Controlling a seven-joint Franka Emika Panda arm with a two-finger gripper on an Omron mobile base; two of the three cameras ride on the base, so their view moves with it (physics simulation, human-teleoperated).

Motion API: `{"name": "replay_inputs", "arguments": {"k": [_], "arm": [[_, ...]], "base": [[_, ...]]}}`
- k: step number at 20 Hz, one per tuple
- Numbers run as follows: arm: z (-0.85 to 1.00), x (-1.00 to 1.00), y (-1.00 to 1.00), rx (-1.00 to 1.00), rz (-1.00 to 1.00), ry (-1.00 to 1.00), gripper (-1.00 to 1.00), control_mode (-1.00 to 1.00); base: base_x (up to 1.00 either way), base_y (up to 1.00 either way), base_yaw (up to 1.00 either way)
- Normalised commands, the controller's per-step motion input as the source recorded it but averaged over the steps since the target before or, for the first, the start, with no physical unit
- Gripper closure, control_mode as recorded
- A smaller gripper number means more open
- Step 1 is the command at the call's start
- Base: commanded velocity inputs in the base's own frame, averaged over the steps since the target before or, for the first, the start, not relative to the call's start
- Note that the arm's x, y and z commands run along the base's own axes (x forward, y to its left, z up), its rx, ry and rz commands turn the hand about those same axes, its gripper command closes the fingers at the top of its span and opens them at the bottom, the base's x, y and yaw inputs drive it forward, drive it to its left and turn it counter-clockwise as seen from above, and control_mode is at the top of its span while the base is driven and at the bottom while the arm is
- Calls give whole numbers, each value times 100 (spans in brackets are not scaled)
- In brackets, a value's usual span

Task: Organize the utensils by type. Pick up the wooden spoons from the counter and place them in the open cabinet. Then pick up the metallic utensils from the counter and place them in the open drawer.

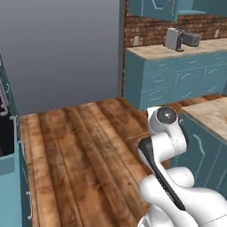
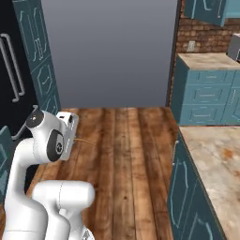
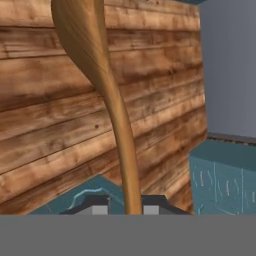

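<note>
My gripper (image 3: 131,206) is shut on the handle of a wooden spoon (image 3: 116,105). In the hand view the light brown spoon runs up from between the two dark tips, its rounded bowl at the top over the plank floor. From the right base view, the gripper (image 2: 74,136) hangs low over the floor with the thin spoon handle (image 2: 87,140) sticking out to the right. The beige marbled counter (image 2: 211,150) with rust patches lies at the right, also at the right edge of the left base view (image 1: 213,113). The metallic utensils are out of view, and the open drawer just shows at the left edge of the left base view.
A dark fridge (image 2: 9,70) with a long handle stands at the left. A second counter (image 1: 155,52) by the brick wall carries small appliances (image 1: 179,39), with teal wall cabinets (image 1: 159,9) above. Wooden floor (image 1: 80,146) stretches ahead to a grey wall.
</note>
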Motion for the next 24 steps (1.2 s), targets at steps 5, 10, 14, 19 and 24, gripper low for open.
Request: {"name": "replay_inputs", "arguments": {"k": [5, 10, 14, 19, 24], "arm": [[0, 0, 0, 0, 0, 0, 100, 100], [0, 0, 0, 0, 0, 0, 100, 100], [0, 0, 0, 0, 0, 0, 100, 100], [0, 0, 0, 0, 0, 0, 100, 100], [0, 0, 0, 0, 0, 0, 100, 100]], "base": [[87, 0, -24], [84, 0, -32], [81, 0, -33], [80, 0, -32], [81, -3, -33]]}}
